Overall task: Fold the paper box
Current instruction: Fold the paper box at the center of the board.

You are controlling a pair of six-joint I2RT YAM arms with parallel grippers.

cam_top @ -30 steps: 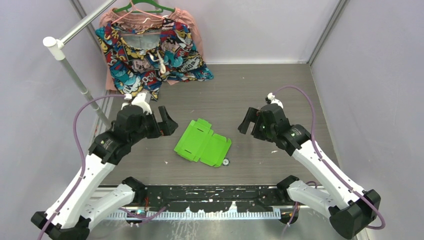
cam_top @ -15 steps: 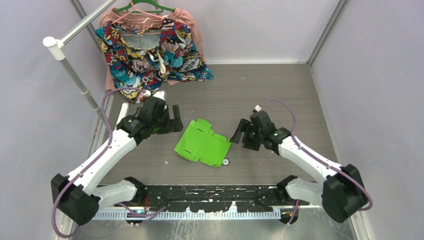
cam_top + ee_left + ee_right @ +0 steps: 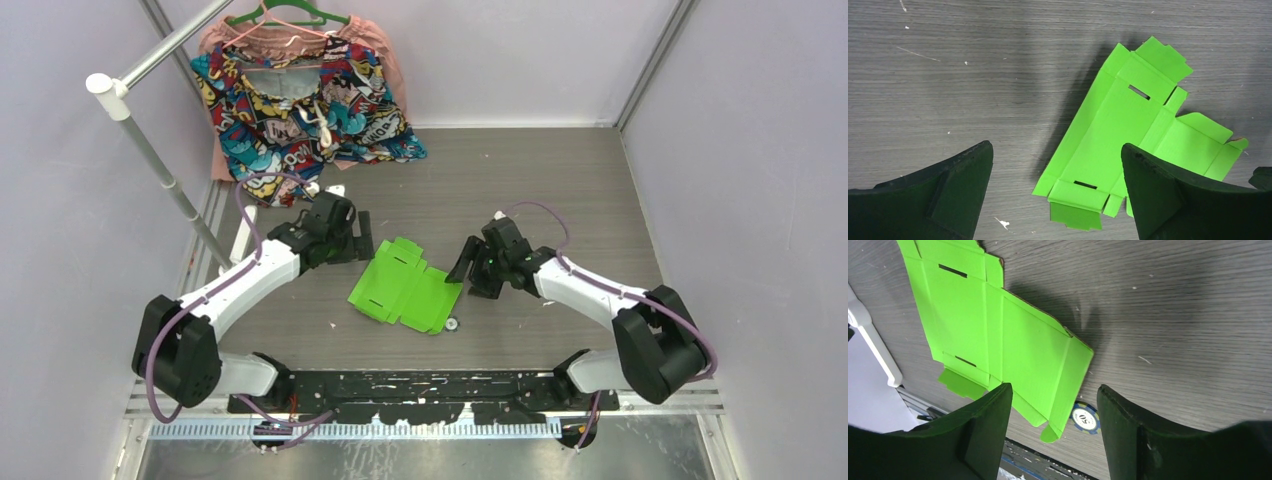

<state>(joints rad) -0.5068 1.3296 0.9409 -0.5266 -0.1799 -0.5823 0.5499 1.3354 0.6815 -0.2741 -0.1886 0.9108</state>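
Operator: Both grippers have closed in on the box (image 3: 405, 288) since a second ago?

Technician: Confirmed. Left gripper (image 3: 360, 238) is just left of the box, jaws wide apart and empty. Right gripper (image 3: 468, 270) is just right of the box, jaws apart and empty.

Operator: Box position?

Technician: It lies unfolded on the tabletop (image 3: 560, 180), between the grippers. A chip (image 3: 452, 323) lies just beside its near corner.

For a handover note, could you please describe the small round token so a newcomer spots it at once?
Look at the middle of the grey table. An unfolded lime-green paper box lies there; the token sits by its near right corner, the only round, blue-and-white thing.
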